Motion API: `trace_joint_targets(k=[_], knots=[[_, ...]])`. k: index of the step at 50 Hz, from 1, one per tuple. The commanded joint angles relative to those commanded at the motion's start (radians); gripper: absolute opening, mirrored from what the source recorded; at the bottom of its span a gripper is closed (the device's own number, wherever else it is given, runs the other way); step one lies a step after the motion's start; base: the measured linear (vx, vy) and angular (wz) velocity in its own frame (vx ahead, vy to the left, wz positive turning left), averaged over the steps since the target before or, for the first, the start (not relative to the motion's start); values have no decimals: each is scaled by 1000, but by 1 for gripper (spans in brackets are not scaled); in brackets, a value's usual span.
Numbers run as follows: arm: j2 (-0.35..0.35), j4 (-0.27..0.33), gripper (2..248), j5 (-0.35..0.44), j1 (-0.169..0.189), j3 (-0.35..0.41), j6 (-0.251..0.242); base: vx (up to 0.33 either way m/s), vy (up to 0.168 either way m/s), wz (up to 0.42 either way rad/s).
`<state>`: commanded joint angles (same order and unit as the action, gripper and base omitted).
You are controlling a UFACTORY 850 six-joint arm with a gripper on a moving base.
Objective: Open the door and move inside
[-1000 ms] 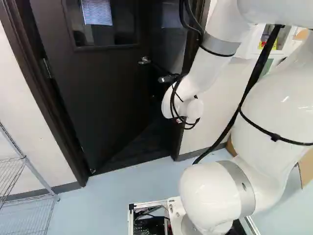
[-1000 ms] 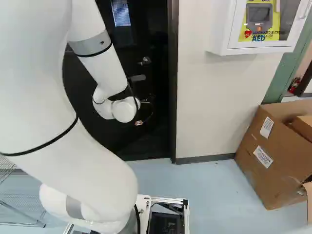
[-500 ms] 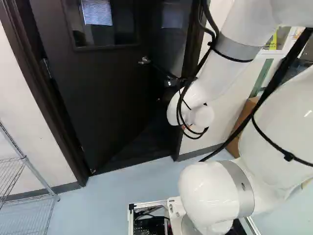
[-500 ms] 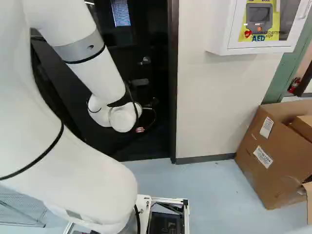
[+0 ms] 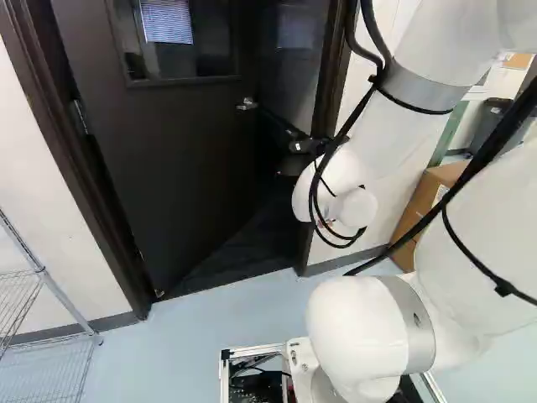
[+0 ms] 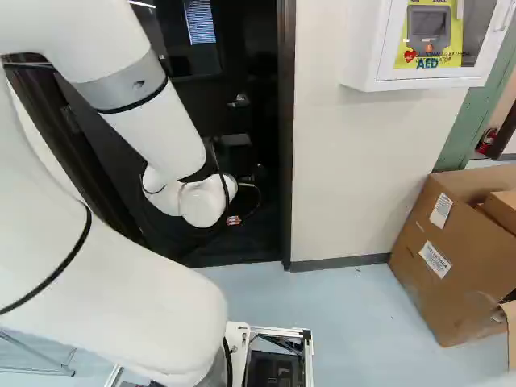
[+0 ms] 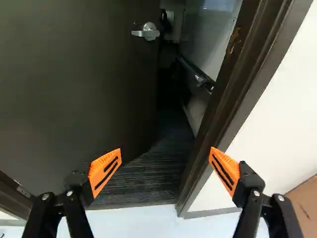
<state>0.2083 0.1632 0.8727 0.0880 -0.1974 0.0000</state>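
The door stands ajar, swung inward from its frame, with dark floor showing in the gap. The claw points at the doorway, its two fingers wide apart; the handle is ahead of it, near the door's free edge

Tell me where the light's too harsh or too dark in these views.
Left base view: the arm is bright white; right base view: the door nearly melts into the dark doorway; wrist view: the floor glares white, and the door handle shines.
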Motion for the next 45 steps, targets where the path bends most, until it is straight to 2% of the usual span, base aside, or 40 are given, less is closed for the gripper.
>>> trace_joint_targets(k=[14,23,45], knots=[[0,0,247,0,0,0,0,0,0,0],[0,0,247,0,0,0,0,54,74,60],[0,0,247,0,0,0,0,19,-5,-18]])
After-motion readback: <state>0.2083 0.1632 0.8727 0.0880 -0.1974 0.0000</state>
